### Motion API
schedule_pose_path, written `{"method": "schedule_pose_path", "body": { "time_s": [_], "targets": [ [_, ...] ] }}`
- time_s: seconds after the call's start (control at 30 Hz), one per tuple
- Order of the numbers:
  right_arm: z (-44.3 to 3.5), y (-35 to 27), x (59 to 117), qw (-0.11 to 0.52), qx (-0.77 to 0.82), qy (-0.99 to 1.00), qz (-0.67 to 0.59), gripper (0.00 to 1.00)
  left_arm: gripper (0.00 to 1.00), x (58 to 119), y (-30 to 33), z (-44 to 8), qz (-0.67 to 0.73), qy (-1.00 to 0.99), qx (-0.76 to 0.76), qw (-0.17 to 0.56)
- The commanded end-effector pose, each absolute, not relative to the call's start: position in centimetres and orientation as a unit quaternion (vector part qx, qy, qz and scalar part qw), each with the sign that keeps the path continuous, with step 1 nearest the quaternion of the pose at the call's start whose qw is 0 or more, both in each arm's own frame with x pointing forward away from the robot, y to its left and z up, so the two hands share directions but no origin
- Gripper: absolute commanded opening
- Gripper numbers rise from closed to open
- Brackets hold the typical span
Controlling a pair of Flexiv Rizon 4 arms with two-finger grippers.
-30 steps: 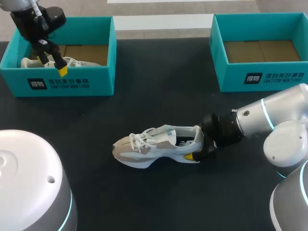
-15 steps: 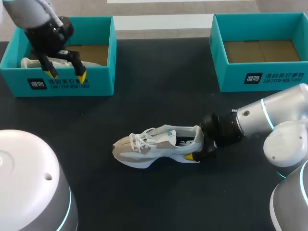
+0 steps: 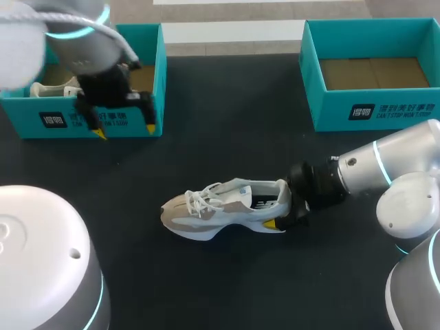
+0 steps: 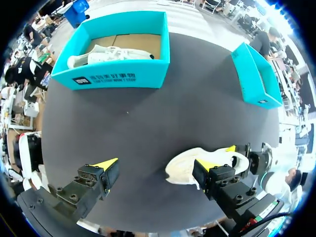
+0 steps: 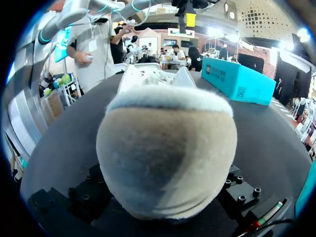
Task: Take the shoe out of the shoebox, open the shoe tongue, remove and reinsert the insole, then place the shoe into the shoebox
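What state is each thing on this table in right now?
shoe: standing on its sole, out of the box.
right gripper: shut on shoe's heel.
left gripper: open, empty.
left shoebox: open, holding second shoe.
right shoebox: open, empty.

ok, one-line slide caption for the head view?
Right gripper shut on the heel of a white-and-beige lace-up sneaker on the black table; open left gripper hovers near the left teal cardboard shoebox.
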State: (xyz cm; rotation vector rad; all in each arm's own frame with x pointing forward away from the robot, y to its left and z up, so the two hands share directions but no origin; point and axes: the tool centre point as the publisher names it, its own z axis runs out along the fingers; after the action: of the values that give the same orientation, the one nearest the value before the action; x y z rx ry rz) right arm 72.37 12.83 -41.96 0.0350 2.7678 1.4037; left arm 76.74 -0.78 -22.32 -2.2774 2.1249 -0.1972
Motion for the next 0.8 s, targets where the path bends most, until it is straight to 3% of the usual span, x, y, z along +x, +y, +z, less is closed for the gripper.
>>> {"method": "schedule_pose_path", "body": {
  "time_s": [0.03,0.47,0.8],
  "targets": [
    [-42.0,12.9,72.5,0.019,0.012,0.893,0.450,0.00,1.00,76.4,-3.6,-23.5,-0.054,0.675,-0.735,0.013],
    [-42.0,12.9,72.5,0.019,0.012,0.893,0.450,0.00,1.00,74.1,-8.0,-25.0,-0.015,0.685,-0.727,-0.029],
    [-42.0,12.9,72.5,0.019,0.012,0.893,0.450,0.00,1.00,74.1,-8.0,-25.0,-0.015,0.685,-0.727,-0.029]
  ]
}}
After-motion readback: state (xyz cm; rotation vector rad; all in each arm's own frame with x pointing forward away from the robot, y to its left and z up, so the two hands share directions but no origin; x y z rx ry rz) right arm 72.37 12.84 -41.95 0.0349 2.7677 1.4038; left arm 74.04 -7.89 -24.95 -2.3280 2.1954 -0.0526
